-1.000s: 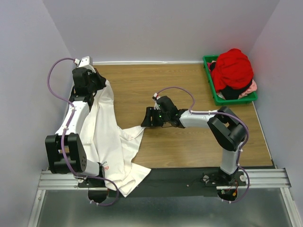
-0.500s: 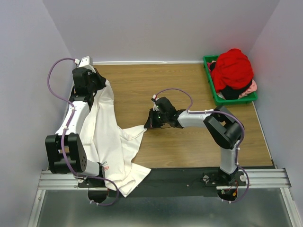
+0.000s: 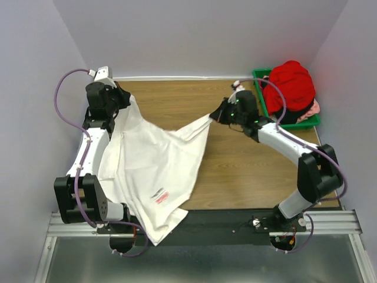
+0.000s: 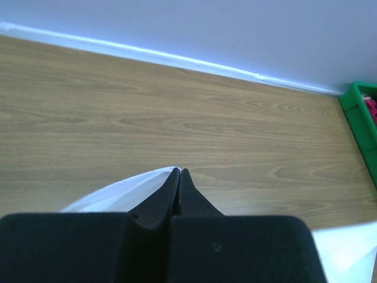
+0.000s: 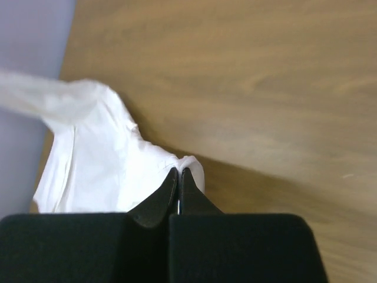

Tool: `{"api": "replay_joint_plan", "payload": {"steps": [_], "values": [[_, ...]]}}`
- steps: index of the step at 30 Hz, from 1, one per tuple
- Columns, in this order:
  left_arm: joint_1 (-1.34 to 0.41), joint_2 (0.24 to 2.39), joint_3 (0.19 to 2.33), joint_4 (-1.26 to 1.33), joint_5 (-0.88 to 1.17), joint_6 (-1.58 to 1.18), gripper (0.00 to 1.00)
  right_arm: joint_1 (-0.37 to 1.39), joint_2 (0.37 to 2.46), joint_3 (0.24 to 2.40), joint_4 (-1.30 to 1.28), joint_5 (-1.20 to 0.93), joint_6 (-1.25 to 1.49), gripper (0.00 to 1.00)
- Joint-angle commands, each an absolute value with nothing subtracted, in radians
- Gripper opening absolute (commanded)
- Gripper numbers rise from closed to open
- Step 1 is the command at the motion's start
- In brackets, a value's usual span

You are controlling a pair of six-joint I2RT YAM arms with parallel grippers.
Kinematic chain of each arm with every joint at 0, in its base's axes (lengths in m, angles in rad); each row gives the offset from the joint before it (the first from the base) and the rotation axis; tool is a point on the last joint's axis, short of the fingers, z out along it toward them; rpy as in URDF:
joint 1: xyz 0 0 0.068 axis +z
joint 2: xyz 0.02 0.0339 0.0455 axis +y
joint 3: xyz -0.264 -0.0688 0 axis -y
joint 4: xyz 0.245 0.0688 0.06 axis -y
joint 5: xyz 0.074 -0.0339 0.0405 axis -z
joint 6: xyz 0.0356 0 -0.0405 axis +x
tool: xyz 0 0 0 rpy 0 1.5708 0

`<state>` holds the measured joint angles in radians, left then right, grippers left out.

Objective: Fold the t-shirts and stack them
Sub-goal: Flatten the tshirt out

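A white t-shirt point(image 3: 154, 171) with a small red logo point(image 3: 162, 197) hangs stretched between both grippers over the left half of the wooden table point(image 3: 247, 171), its lower hem draped over the near edge. My left gripper point(image 3: 125, 99) is shut on one corner at the far left; white cloth point(image 4: 121, 191) shows beside its tips point(image 4: 179, 172). My right gripper point(image 3: 217, 114) is shut on the opposite corner near the middle back; the white cloth point(image 5: 100, 159) bunches at its tips point(image 5: 179, 171). A red t-shirt point(image 3: 290, 84) lies heaped on pink and dark ones in the bin.
A green plastic bin point(image 3: 263, 109) stands at the back right corner, its edge seen as the green bin point(image 4: 360, 121) in the left wrist view. Walls close in the table on the left, back and right. Bare wood point(image 3: 265, 177) lies under the right arm.
The right gripper shut on the shirt's corner near the table's middle, then rose and swung back and to the right, pulling the shirt out wide. The left gripper kept its hold.
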<state>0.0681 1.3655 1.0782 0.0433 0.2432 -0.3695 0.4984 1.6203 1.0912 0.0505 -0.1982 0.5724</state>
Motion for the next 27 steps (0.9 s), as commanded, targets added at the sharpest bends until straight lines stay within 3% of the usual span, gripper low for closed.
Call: {"api": "replay_joint_plan", "payload": {"steps": [1,9,15,27], "values": [[0.067,1.293,1.181,0.078,0.301,-0.35,0.0,0.407,1.485,1.21,-0.083,-0.079,0.436,0.0],[0.066,1.071,1.292,0.121,0.379,-0.301,0.0,0.38,1.232,1.512,-0.189,0.156,0.305,0.0],[0.066,0.849,1.325,0.135,0.416,-0.295,0.0,0.38,1.034,1.647,-0.207,0.181,0.227,0.0],[0.066,0.672,1.565,0.002,0.391,-0.269,0.0,0.38,0.982,2.095,-0.238,0.137,0.112,0.0]]}}
